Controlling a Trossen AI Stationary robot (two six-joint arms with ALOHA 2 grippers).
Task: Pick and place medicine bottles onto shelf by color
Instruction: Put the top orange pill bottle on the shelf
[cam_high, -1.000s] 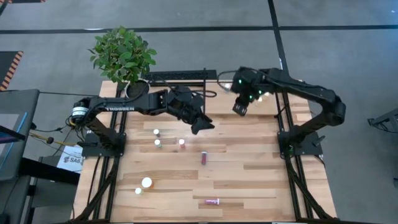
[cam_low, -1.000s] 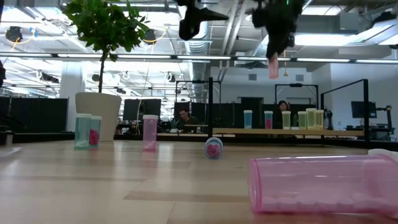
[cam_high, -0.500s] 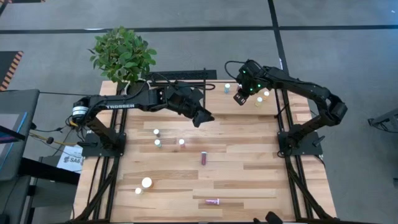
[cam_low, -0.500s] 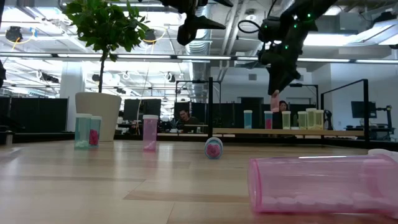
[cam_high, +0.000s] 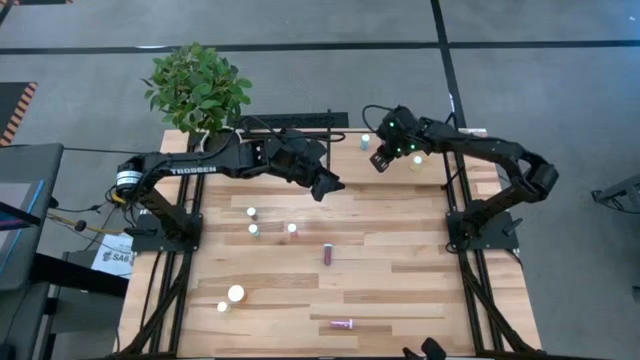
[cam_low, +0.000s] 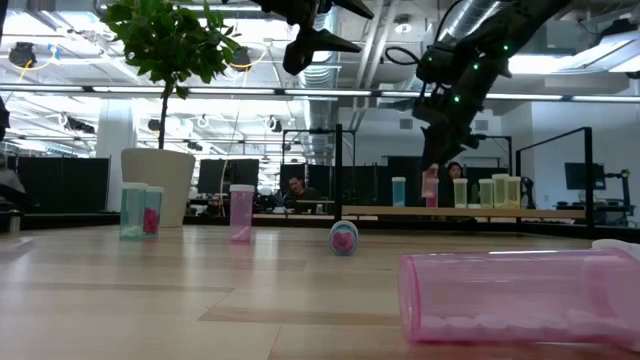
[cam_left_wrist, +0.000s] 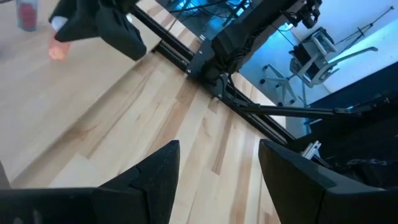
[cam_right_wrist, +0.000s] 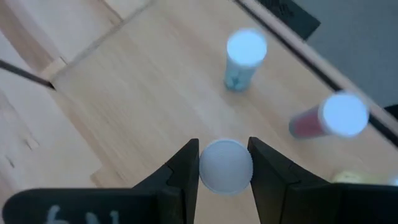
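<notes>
My right gripper (cam_high: 381, 160) is over the shelf (cam_high: 400, 172) at the table's far right, shut on a pink medicine bottle (cam_low: 430, 184) with a white cap. The bottle hangs low over the shelf (cam_low: 450, 211); I cannot tell whether it touches the wood. On the shelf stand a teal bottle (cam_right_wrist: 242, 59), a red one (cam_right_wrist: 329, 118) and yellowish ones (cam_low: 495, 191). My left gripper (cam_high: 325, 185) hangs open, high over the table's far middle, with nothing between its fingers (cam_left_wrist: 155, 180). More bottles stand (cam_high: 254, 230) and lie (cam_high: 327, 253) on the table. My right gripper pinches the pink bottle at its top, by the white cap (cam_right_wrist: 226, 165), between its two fingers. The fingers come from above, slanting down. The bottle hangs upright below them, over the shelf's wood (cam_right_wrist: 124, 93).
A potted plant (cam_high: 197, 88) stands at the far left corner. Near the table's front edge lie a pink bottle (cam_high: 343, 324) and stand two white-capped ones (cam_high: 236, 294). In the low view a large pink bottle (cam_low: 520, 295) lies close to the camera. People sit beyond the table.
My right gripper has sunk with the pink bottle, from high above the table down to just over the shelf, tipping less steeply downward; it has stayed shut. My left gripper has drifted a little toward the far edge, still open.
</notes>
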